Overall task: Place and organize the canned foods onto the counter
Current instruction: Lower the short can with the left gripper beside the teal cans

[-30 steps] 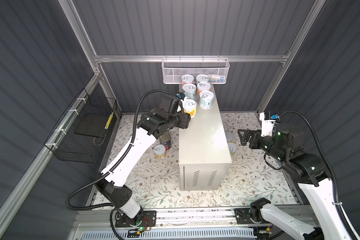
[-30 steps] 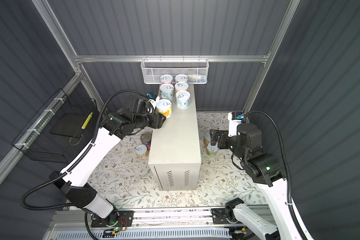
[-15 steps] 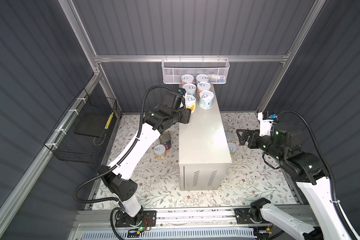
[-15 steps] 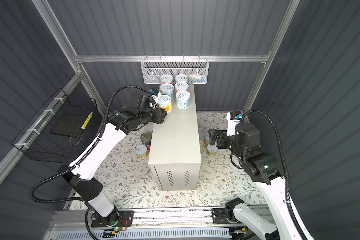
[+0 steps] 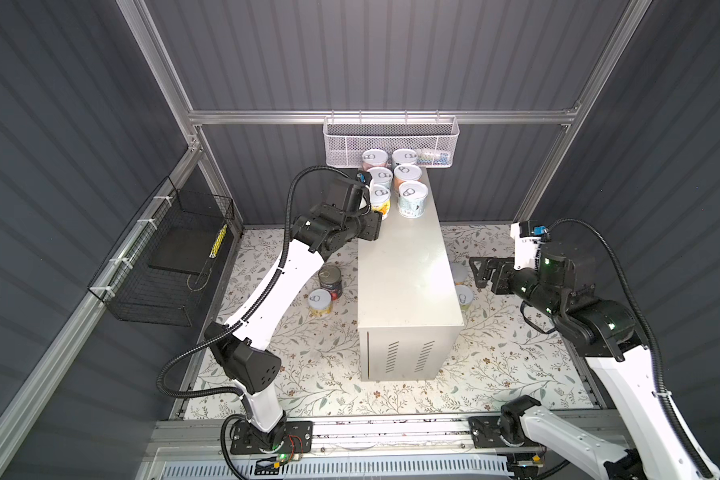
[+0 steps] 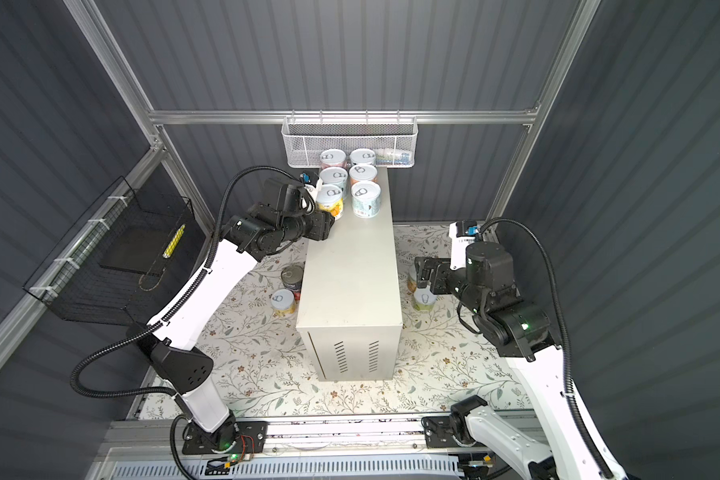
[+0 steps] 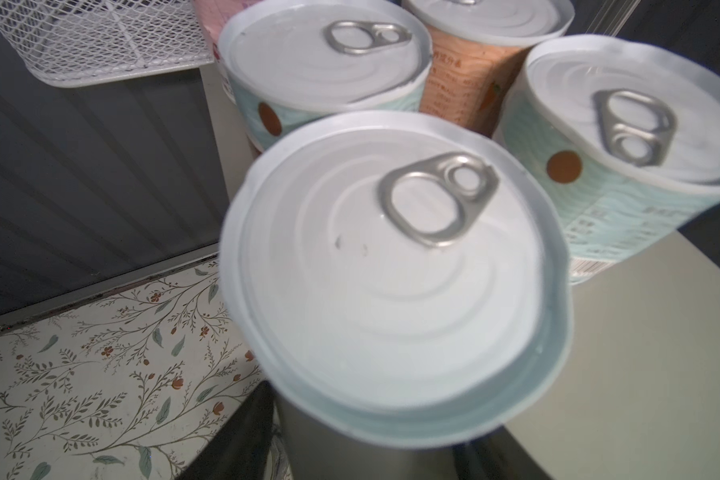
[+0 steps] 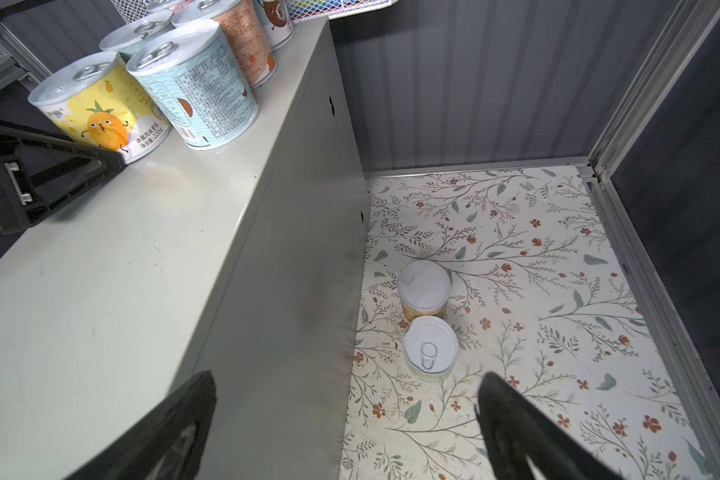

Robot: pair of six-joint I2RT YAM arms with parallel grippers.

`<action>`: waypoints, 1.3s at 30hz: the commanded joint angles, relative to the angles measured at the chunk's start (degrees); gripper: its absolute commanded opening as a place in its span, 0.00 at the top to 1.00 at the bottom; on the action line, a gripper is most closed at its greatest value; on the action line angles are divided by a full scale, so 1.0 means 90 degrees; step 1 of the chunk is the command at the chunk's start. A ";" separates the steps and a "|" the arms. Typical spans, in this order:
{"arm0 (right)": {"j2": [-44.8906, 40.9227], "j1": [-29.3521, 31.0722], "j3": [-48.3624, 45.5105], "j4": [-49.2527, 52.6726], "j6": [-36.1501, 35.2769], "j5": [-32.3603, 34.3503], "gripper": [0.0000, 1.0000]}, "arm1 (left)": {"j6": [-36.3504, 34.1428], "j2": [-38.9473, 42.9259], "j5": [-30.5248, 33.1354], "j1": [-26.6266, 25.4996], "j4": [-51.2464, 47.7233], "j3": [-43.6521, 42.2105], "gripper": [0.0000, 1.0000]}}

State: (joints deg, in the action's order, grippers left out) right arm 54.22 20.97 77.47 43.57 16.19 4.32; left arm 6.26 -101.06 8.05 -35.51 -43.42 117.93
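**Counter** (image 5: 404, 270): cream cabinet, with vent slits on its near end.

**Floor, right of counter:**
- The pull-tab tin (image 8: 431, 347) stands upright.
- The plain-topped tin (image 8: 425, 289) stands just beyond it.

**Right gripper** (image 5: 476, 272): level with the counter's right flank and above those two tins. Its fingers are spread wide with nothing between them.

**Floor, left of counter:**
- The small yellow tin (image 5: 320, 301) stands near the flank.
- The dark can (image 5: 330, 280) stands just beyond it.

**Left gripper** (image 5: 378, 214): at the counter's left edge, far half. It is pinching the pineapple tin (image 5: 380, 198), which stands upright with its base on the counter top.

**Counter top, far half:**
- The light-blue tin (image 5: 413, 199) stands just right of the pineapple tin.
- Four further tins stand behind in two pairs: teal tin (image 5: 379, 175), orange tin (image 5: 407, 173), pink tin (image 5: 375, 158) and rearmost tin (image 5: 404, 157).

**White mesh basket** (image 5: 391, 137): on the wall beyond the counter's far end.
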 commanded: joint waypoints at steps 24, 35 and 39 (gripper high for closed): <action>0.0080 -0.0035 -0.0100 -0.0179 -0.0055 -0.0048 0.01 | -0.0422 -0.0168 -0.1022 -0.0156 0.0668 -0.0041 0.32; 0.0045 -0.0036 -0.0135 -0.0190 -0.0098 -0.0019 0.01 | -0.0437 -0.0599 -0.0742 -0.0160 0.0185 0.0691 0.28; 0.0418 -0.0250 -0.0007 -0.0158 -0.0093 0.0403 0.01 | -0.0404 -0.0290 -0.0431 -0.0156 0.0272 0.0314 0.25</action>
State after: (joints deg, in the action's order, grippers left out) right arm 55.92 20.10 76.88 42.81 15.84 5.10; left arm 3.14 -105.78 2.15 -36.71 -39.09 122.06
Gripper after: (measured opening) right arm 0.989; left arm 0.747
